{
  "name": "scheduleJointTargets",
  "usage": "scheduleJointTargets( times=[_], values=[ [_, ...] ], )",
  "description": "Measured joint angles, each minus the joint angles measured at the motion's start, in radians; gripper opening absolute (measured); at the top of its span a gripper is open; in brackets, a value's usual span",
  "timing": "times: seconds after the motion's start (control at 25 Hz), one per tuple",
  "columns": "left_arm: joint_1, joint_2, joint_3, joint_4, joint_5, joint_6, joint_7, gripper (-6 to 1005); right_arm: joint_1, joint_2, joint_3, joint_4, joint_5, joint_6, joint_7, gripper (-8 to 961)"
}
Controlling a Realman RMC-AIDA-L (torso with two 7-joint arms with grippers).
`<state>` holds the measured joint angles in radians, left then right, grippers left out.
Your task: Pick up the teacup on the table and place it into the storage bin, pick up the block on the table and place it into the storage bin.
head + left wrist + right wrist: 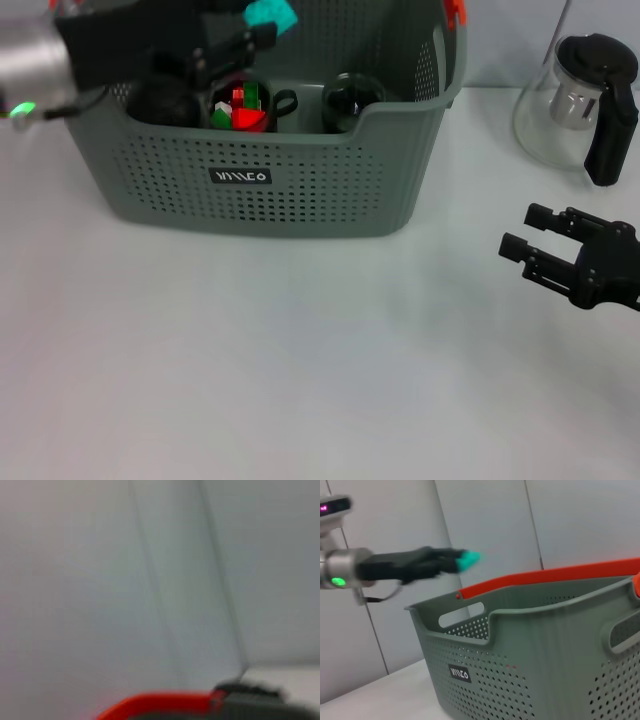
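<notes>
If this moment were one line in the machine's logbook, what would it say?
left tool: over storage bin, holding teal block | right tool: idle, open, above table by glass teapot | bin: cups inside

Storage bin (300, 190): matt perforated plastic. Teapot (560, 110): clear glossy glass, black plastic handle. Table (300, 350): smooth matt.

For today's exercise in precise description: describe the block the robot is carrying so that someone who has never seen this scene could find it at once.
Start at the grey-green storage bin at the back of the white table. Above its open top, the left gripper reaches in from the robot's left side. The block is the small teal piece held at its tip, the only item above the bin, not inside it.
</notes>
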<state>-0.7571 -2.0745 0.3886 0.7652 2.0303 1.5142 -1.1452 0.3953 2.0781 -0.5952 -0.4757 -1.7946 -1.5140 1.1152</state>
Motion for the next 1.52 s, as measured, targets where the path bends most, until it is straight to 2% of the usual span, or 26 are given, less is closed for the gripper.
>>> scheduleJointTargets(
  times=[0.12, 0.16, 0.24, 0.28, 0.48, 0.76, 0.88, 0.92, 0.96, 1.0, 1.12, 1.16, 1.24, 1.36, 1.52],
  values=[
    [-0.016, -0.008, 0.159, 0.015, 0.009, -0.241, -0.028, 457, 0.003, 0.002, 0.000, 0.000, 0.001, 0.000, 0.000, 642],
    [-0.010, -0.014, 0.252, 0.029, 0.013, -0.346, -0.057, 460, 0.003, 0.002, 0.000, 0.000, 0.002, 0.000, 0.000, 642],
    [0.002, -0.019, 0.333, 0.049, 0.014, -0.430, -0.088, 467, 0.004, 0.002, 0.000, 0.000, 0.004, 0.000, 0.000, 642],
    [0.021, -0.030, 0.393, 0.083, 0.014, -0.485, -0.126, 470, 0.004, 0.001, 0.000, 0.000, 0.006, 0.000, 0.000, 642],
    [0.054, -0.044, 0.411, 0.148, 0.013, -0.503, -0.184, 487, 0.007, 0.000, 0.000, 0.000, 0.008, 0.000, 0.000, 642],
    [0.079, -0.046, 0.426, 0.166, 0.007, -0.516, -0.217, 510, 0.012, -0.001, 0.003, 0.000, 0.009, 0.001, 0.000, 642],
    [0.095, -0.047, 0.388, 0.182, -0.088, -0.456, -0.224, 520, 0.013, 0.000, 0.003, -0.001, 0.009, 0.002, -0.001, 642],
    [0.107, -0.044, 0.342, 0.176, -0.173, -0.385, -0.224, 524, 0.013, 0.000, 0.003, -0.001, 0.009, 0.002, -0.001, 642],
    [0.121, -0.030, 0.275, 0.135, -0.292, -0.255, -0.209, 527, 0.012, 0.001, 0.003, -0.001, 0.010, 0.002, -0.004, 642],
    [0.124, -0.025, 0.259, 0.120, -0.320, -0.221, -0.204, 566, 0.010, 0.003, 0.005, 0.000, 0.010, 0.003, -0.012, 642],
    [0.136, 0.032, 0.185, -0.049, -0.436, 0.033, -0.127, 684, 0.006, 0.010, 0.019, 0.009, 0.011, -0.002, -0.055, 643],
    [0.142, 0.048, 0.172, -0.106, -0.438, 0.099, -0.072, 724, 0.003, 0.013, 0.025, 0.013, 0.011, -0.007, -0.074, 643],
    [0.160, 0.054, 0.166, -0.155, -0.387, 0.174, 0.015, 771, 0.001, 0.017, 0.027, 0.025, 0.010, -0.016, -0.096, 643],
    [0.193, 0.042, 0.160, -0.153, -0.202, 0.258, 0.058, 794, -0.002, 0.018, 0.020, 0.057, 0.006, -0.023, -0.112, 643],
    [0.235, 0.030, 0.143, -0.115, -0.030, 0.308, 0.094, 798, -0.016, 0.018, 0.019, 0.106, 0.004, -0.025, -0.168, 643]
  ],
)
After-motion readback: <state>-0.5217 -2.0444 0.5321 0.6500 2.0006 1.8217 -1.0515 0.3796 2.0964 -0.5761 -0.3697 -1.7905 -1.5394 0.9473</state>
